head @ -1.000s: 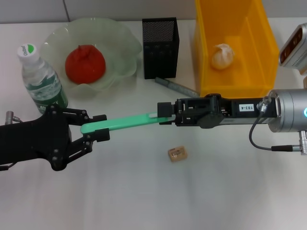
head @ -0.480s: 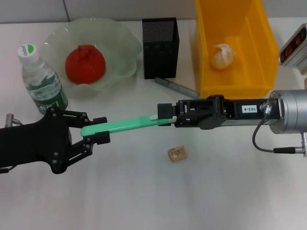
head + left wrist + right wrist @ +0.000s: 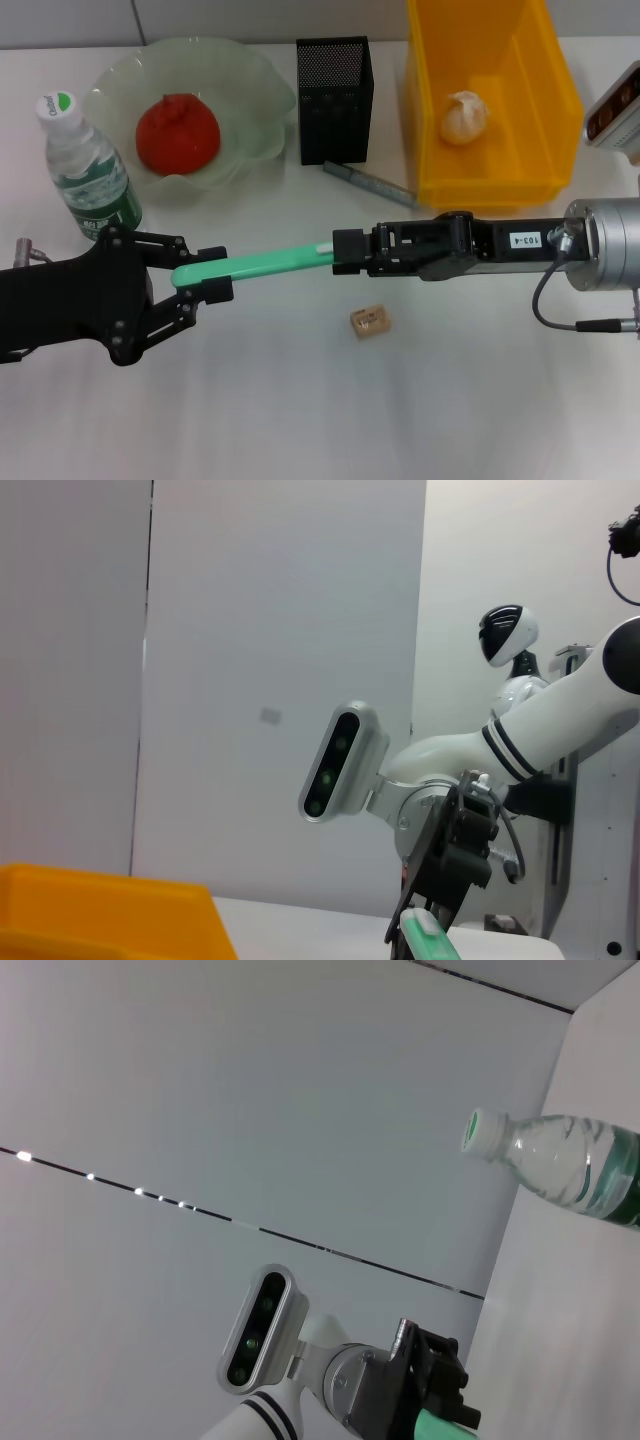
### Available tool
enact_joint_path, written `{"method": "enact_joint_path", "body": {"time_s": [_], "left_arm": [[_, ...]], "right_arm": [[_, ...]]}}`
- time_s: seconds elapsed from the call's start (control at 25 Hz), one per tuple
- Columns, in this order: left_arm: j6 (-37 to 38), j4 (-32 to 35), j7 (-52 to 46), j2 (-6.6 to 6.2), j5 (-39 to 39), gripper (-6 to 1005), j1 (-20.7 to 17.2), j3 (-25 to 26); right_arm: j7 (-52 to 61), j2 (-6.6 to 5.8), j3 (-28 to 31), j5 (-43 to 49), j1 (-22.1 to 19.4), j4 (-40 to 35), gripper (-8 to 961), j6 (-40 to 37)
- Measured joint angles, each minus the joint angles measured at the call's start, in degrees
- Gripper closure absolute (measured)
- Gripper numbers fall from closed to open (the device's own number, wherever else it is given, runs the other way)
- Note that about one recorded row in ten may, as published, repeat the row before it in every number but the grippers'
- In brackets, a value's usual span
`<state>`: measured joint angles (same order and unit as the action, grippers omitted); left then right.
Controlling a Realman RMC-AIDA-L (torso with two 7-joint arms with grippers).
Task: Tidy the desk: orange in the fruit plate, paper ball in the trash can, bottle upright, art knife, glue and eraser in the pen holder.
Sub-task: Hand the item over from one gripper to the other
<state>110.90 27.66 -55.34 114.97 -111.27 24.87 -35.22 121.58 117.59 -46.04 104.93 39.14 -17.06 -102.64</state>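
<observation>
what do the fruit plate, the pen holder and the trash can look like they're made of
Fruit plate: pale green, translucent and glossy, likely glass or plastic; the table shows faintly through it.
Pen holder: black metal mesh, judging by the fine perforated walls.
Trash can: bright yellow, smooth moulded walls, apparently plastic.

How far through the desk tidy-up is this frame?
Done: orange in fruit plate, paper ball in trash can, bottle upright. In hand: green art knife, held by left gripper. Left: eraser, grey stick beside pen holder.
</observation>
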Motion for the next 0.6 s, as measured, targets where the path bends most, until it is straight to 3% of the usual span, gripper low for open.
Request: {"method": "enact_joint_path", "body": {"time_s": [0.6], "left_arm": [[0.71, -0.07, 0.78, 0.38, 0.00, 779, 0.00, -0.40]], "right_arm": [[-0.56, 0.00, 0.34, 0.01, -0.32, 0.06, 441, -0.02]]}}
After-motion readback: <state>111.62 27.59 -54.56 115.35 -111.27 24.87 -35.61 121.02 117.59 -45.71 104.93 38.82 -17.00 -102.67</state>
